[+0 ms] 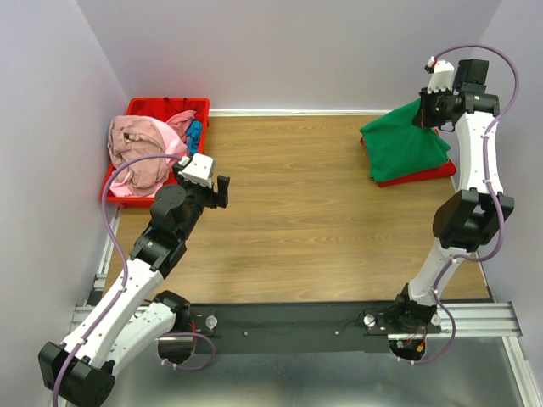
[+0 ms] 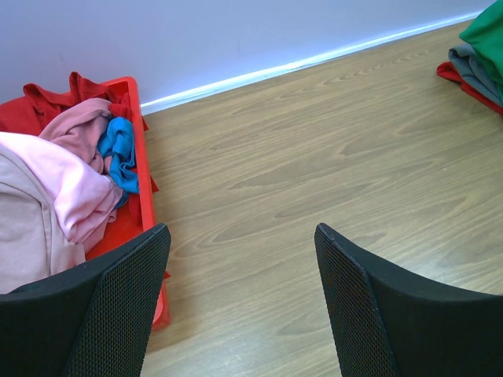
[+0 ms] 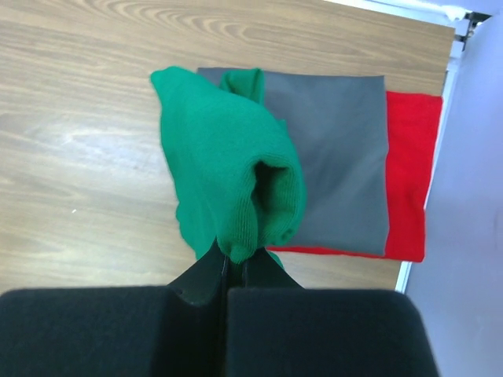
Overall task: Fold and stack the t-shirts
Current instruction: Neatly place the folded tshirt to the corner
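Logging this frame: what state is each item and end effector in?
Red cloth: folded flat, bottom of stack.
Grey t-shirt: folded flat on the red cloth.
Green t-shirt: bunched, gripped at one edge.
Pink t-shirt: crumpled in red bin.
Blue t-shirt: crumpled in red bin.
Left end effector: open, empty.
Right end effector: shut on green t-shirt.

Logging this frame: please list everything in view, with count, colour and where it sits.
green t-shirt: one, bright green, pinched by a fold, draped over the far-right stack
grey t-shirt: one, dark grey, folded, on the red t-shirt
red t-shirt: one, red, folded, bottom of that stack
bin: one, red, far-left corner
pink t-shirts: seemingly two, pale and dusty pink, crumpled, heaped in the bin
blue t-shirt: one, blue, crumpled, in the bin
red cloth: one, red, back of the bin
table: one, wood brown
left gripper: black, open, beside the bin
right gripper: black, shut on the green t-shirt
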`<action>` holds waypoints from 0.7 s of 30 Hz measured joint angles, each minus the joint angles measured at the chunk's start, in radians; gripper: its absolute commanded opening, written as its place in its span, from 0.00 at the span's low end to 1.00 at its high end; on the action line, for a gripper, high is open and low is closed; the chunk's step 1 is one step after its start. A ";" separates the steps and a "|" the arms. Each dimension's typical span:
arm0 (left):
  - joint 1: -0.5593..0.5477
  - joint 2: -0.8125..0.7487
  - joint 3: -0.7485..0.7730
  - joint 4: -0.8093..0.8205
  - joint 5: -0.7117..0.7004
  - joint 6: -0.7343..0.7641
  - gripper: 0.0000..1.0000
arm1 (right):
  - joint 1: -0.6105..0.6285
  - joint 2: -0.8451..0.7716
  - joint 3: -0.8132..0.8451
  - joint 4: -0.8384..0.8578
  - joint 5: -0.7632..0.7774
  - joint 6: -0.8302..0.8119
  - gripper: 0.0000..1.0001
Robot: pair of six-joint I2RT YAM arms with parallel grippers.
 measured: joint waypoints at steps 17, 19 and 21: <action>0.000 0.028 -0.002 0.000 0.000 0.000 0.82 | 0.000 0.126 0.013 0.180 0.152 -0.022 0.00; 0.000 0.032 -0.002 0.000 -0.001 0.000 0.82 | 0.002 0.126 -0.022 0.234 0.177 -0.027 0.00; 0.000 0.036 -0.002 0.000 -0.001 0.000 0.82 | 0.007 0.126 -0.073 0.290 0.205 -0.038 0.00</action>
